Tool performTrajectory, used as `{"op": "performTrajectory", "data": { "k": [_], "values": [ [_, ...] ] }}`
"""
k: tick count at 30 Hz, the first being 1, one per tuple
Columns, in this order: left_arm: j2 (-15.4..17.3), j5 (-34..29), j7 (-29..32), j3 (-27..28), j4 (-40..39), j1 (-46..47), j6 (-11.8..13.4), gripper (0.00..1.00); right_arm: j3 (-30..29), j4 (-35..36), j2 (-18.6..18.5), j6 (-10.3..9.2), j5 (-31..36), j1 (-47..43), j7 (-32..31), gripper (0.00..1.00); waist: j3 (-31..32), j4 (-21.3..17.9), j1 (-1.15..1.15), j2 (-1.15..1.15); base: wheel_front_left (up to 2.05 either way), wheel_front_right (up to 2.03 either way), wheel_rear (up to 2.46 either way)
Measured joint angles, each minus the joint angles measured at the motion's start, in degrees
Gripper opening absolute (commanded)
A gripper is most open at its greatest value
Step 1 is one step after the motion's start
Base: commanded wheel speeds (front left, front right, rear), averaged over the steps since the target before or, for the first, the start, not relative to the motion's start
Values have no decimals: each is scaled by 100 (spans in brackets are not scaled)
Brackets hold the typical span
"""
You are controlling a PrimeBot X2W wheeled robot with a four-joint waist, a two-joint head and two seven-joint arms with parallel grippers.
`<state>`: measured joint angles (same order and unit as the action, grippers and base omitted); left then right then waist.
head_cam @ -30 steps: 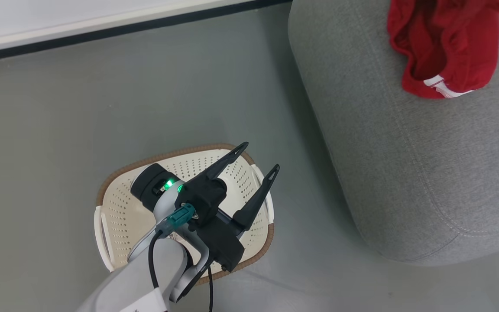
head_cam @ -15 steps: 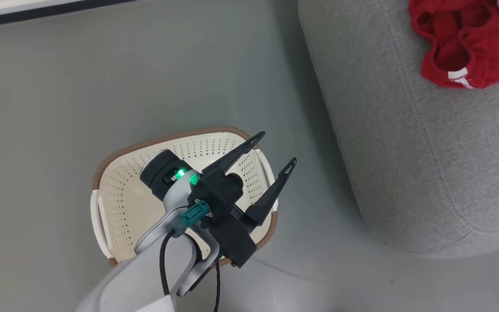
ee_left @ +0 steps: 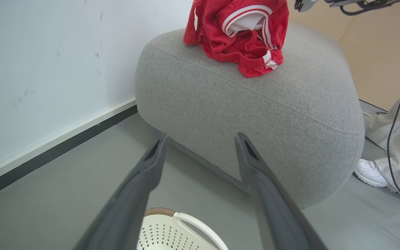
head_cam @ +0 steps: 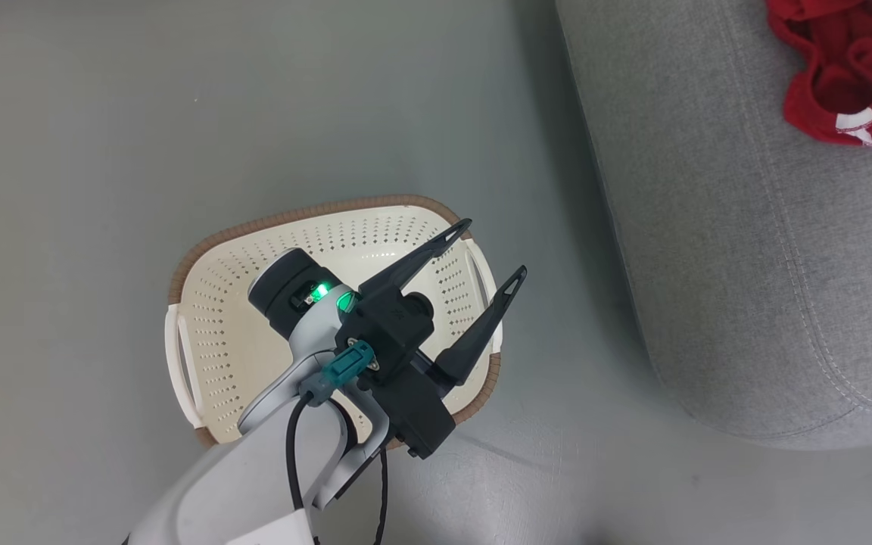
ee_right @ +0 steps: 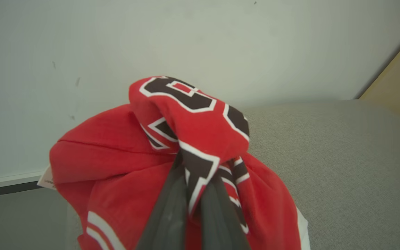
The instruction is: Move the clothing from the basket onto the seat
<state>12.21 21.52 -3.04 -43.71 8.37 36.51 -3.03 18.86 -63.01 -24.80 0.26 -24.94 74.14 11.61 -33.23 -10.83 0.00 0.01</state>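
The cream basket [head_cam: 216,318] with its brown rim stands on the floor, and no garment shows in the part I can see. My left gripper [head_cam: 496,247] hovers open above its right side, holding nothing; its arm hides part of the basket floor. In the left wrist view the open left gripper [ee_left: 200,137] points at the grey seat [ee_left: 255,104], with the basket's rim [ee_left: 172,222] below. Red clothing [head_cam: 845,83] lies crumpled on the seat [head_cam: 746,265]. My right gripper [ee_right: 194,166] is shut on a red jersey [ee_right: 186,118] with dark numerals, above the seat [ee_right: 325,156].
Grey floor [head_cam: 141,113] surrounds the basket. A white wall with a dark baseboard [ee_left: 47,152] runs behind the seat. A person's white shoe [ee_left: 370,173] and pale trouser leg [ee_left: 394,132] stand beside the seat's far end, with dark cables [ee_left: 398,114] hanging there.
The head camera has moved: the baseboard has left the picture and the seat and clothing sit further right. My left gripper stays open over the basket's right side.
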Motion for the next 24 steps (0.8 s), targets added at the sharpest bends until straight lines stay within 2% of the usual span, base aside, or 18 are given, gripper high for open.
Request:
{"op": "performTrajectory", "data": {
  "k": [6,8,9,10,11,18,24],
  "values": [
    [13,1,-9,44,29,0,27,100,92,-208,240,1,26,-1,2,0,-20,7,0,0,0,0,0],
    [13,2,-18,62,44,0,52,100,132,-233,258,24,33,-1,9,32,-14,-19,0,0,0,0,0],
    [18,7,-20,78,59,-1,52,100,156,-244,277,24,52,-1,14,42,-8,-36,0,0,0,0,0],
    [24,10,-48,93,71,-1,53,100,174,-252,320,24,64,-3,16,73,-1,-57,0,0,0,0,0],
    [32,11,-65,113,79,-2,56,100,205,-250,380,26,83,-9,36,100,6,-81,0,0,0,0,0],
    [32,63,-214,204,254,-49,101,100,396,-233,731,57,278,-101,171,100,118,-302,0,0,0,0,0],
    [-105,210,-361,198,469,-66,96,100,499,-257,780,49,374,-331,242,100,374,-444,0,0,0,0,0]
  ]
}}
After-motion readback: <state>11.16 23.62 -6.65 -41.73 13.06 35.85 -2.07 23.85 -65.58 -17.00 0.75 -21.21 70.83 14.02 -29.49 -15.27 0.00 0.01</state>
